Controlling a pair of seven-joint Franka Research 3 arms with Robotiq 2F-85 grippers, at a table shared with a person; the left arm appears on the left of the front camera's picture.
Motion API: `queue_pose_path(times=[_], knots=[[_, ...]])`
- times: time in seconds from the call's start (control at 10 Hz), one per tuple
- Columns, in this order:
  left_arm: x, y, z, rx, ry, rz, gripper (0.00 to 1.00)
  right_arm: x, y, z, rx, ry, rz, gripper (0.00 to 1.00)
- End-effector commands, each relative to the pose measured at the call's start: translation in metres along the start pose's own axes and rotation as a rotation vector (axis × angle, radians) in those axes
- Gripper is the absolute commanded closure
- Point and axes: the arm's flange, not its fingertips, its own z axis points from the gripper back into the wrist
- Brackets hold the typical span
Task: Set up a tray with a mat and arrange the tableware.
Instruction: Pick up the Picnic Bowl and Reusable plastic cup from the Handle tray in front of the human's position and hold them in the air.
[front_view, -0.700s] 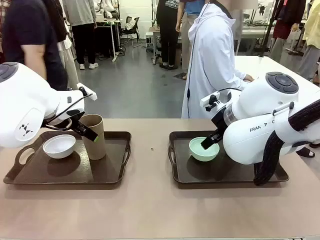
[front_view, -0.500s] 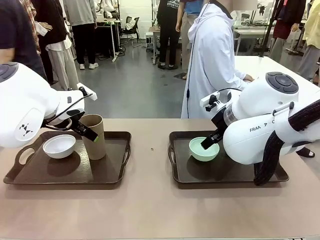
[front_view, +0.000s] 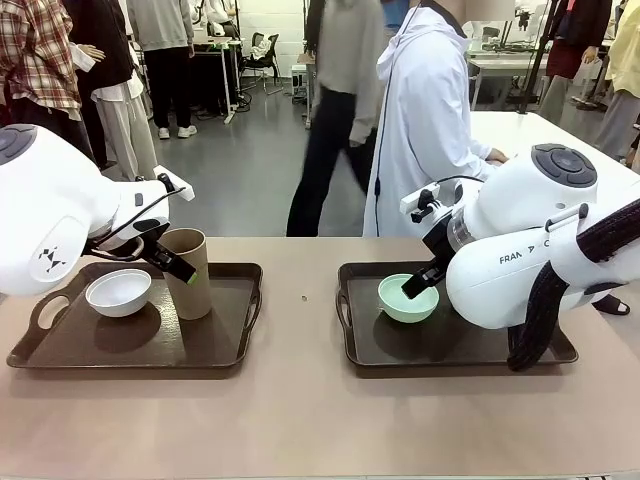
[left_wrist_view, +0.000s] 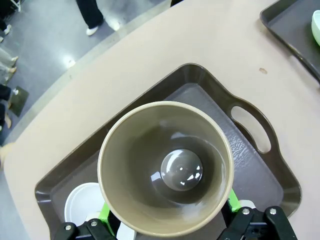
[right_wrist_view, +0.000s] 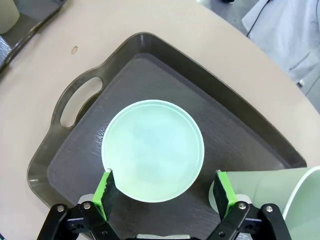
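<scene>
Tableware: four pieces on two trays, all on one tabletop (front_view: 300, 425).

Item 1: tan-brown cup (front_view: 188, 272). Tall, tapered, matt outside, glossy inside, empty. It stands on the left tray (front_view: 225, 335), just beside item 2. Its long axis is vertical, and my left wrist looks straight down its mouth. My left jaws are closed on its wall, with a green pad (left_wrist_view: 105, 216) on either side under the rim.

Item 2: white bowl (front_view: 118, 292). Small, round, empty. It sits on the same tray towards the outer handle, apart from my left jaws.

Item 3: mint-green bowl (right_wrist_view: 153, 150). Small, shallow, pale, empty. It sits on the dark textured mat (right_wrist_view: 165, 82) of the right tray (front_view: 400, 345). My right jaws stand wide open by it and hold nothing. The bowl is wider than the gap between the pads, with one pad at its rim and the other a little apart. I judge that closing would at most catch its rim.

Item 4: mint-green cup (right_wrist_view: 272, 192). It is just outside one right pad, at the corner of the wrist view. I cannot tell from that sliver whether it is upright or tipped.

Reach: my left arm is nearer items 1 and 2, and my right arm is nearer items 3 and 4.
</scene>
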Motion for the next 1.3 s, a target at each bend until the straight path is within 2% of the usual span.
queue_pose_path(times=[0.0, 0.8, 0.9, 1.0, 1.2], knots=[[0.000, 0.000, 0.000, 0.000, -0.001, 0.000, 0.00, 0.000, 0.000, 0.000, 0.000, 0.000, 0.000, 0.00], [0.000, 0.000, 0.000, 0.000, -0.001, 0.000, 0.00, 0.000, 0.000, 0.000, 0.000, 0.000, 0.000, 0.00], [0.000, 0.000, 0.000, 0.000, 0.000, 0.000, 0.00, 0.004, -0.002, 0.006, -0.013, 0.033, -0.021, 0.00], [-0.001, 0.000, 0.018, -0.006, -0.001, 0.019, 0.00, 0.010, 0.001, 0.023, -0.032, 0.064, -0.087, 0.00], [-0.008, -0.006, 0.068, -0.029, 0.041, 0.060, 0.00, 0.006, 0.011, 0.077, -0.017, 0.163, -0.130, 0.00]])
